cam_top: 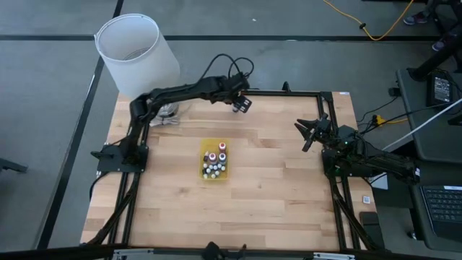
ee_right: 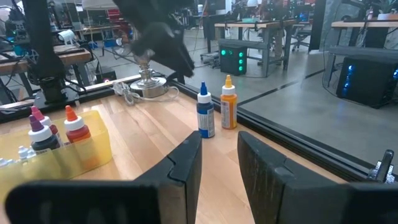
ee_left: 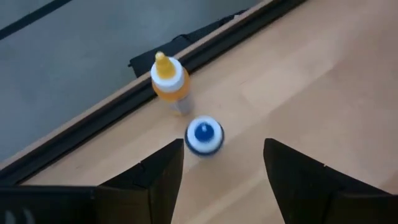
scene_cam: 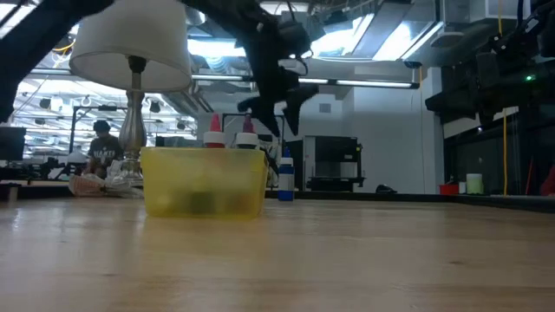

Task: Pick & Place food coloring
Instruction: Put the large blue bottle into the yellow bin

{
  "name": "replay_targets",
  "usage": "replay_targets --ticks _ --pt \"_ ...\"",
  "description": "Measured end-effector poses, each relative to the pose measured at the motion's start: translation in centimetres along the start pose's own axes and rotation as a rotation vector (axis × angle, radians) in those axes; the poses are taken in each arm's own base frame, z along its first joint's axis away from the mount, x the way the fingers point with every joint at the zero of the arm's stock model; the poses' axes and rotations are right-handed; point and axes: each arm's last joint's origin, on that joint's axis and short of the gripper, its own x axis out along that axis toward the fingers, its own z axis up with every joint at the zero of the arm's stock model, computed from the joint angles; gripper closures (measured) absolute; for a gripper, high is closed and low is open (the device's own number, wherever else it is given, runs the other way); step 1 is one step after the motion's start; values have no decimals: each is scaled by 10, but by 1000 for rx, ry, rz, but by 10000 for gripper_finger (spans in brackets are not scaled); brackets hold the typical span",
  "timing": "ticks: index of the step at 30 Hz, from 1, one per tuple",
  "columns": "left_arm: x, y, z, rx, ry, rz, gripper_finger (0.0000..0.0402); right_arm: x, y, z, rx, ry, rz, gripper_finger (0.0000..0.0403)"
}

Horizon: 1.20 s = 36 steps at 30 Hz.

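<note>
Left gripper (ee_left: 221, 171) – jaws apart, empty – hovers straight above the upright blue bottle (ee_left: 204, 135), orange bottle (ee_left: 168, 81) just beside; right arm waits farther off.

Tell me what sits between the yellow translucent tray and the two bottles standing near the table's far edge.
Nothing: in the high view, only bare wooden tabletop separates the yellow translucent tray from the blue bottle and orange bottle.

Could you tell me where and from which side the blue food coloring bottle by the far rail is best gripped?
Grip the blue bottle around its body just under the cap, coming straight down. It stands upright beside the orange bottle, and the left tool hangs above it, open.
</note>
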Motion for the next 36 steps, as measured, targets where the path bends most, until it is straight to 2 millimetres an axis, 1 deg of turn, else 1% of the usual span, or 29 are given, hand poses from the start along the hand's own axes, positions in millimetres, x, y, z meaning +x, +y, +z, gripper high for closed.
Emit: replay_targets --ticks 4,9,17,20,31,36 --pt "20 2 -2 -16 34 28 187 0 0 0 0 0 0 297" --pt "39 3 -7 -31 60 52 187 0 0 0 0 0 0 297" --pt "59 4 -10 -4 60 67 187 0 0 0 -1 0 0 297" --pt "60 3 -7 2 38 56 187 0 0 0 0 0 0 297" --pt "62 6 -6 23 50 34 188 0 0 0 0 1 0 297" --pt "62 5 -7 26 58 22 204 0 0 0 0 0 0 297"
